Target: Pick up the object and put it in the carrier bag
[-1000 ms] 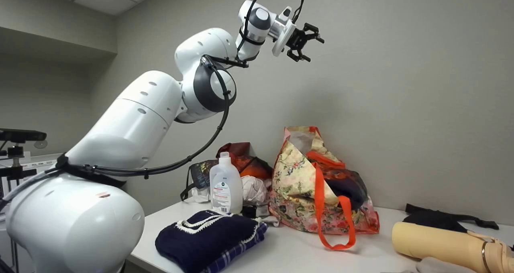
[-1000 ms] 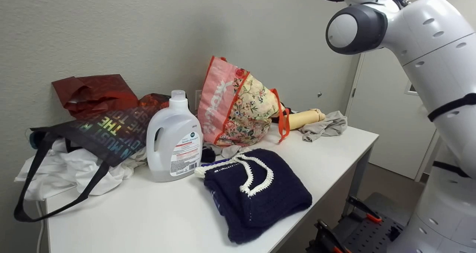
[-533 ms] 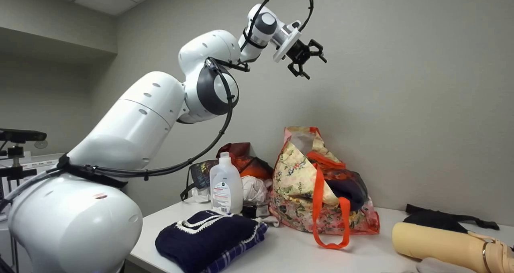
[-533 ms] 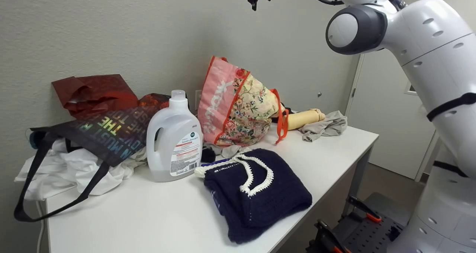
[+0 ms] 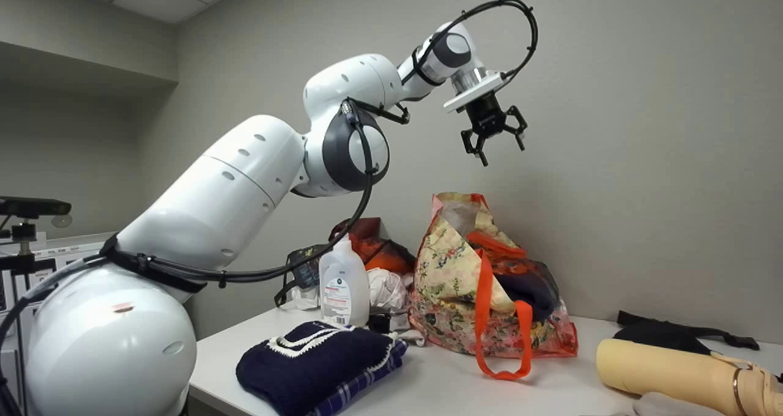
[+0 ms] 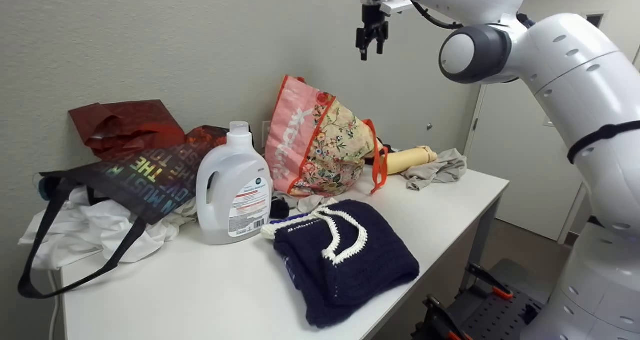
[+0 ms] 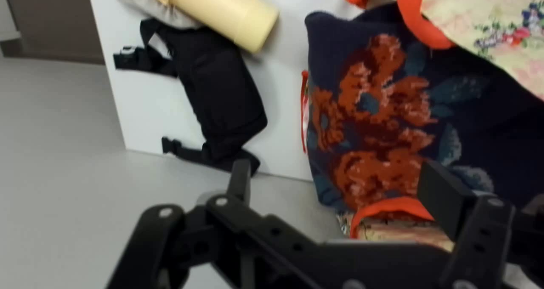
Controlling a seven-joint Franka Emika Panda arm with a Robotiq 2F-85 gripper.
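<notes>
One gripper (image 5: 503, 153), black, two-fingered: released, fingers spread wide apart, tips aimed downward; hangs in the air above the carrier bag (image 5: 449, 269) and well apart from it, at the end of a white arm (image 5: 214, 177).

One carrier bag: cream with flower print, pink side panel with white lettering, orange-red handles and trim; stands slumped on a white table (image 6: 150, 305), mouth turned sideways toward the pale yellow bottle (image 5: 667, 372).

One garment (image 7: 382, 110), limp: dark navy with rust-orange flowers and grey-blue leaves; lies partly inside the carrier bag, bulging out through its mouth, one end beyond the trim. Whether that end touches the table cannot be told.

One pale yellow bottle: on its side, just beside a black pouch (image 7: 219, 87) with straps, which lies flat; both on the table, apart from the carrier bag.

One grey cloth (image 6: 440, 169): crumpled, next to the same bottle.

One folded navy cloth (image 6: 372, 272): white edging; stacked on a blue plaid cloth (image 5: 367, 378), near the table's long edge.

One detergent bottle (image 6: 225, 200): translucent, upright; between the carrier bag and a black bag (image 6: 155, 180) in an exterior view.

One black bag: rainbow lettering; rests over a bundle of white cloth (image 6: 100, 225), a dark red crumpled item (image 6: 135, 127) just behind.
</notes>
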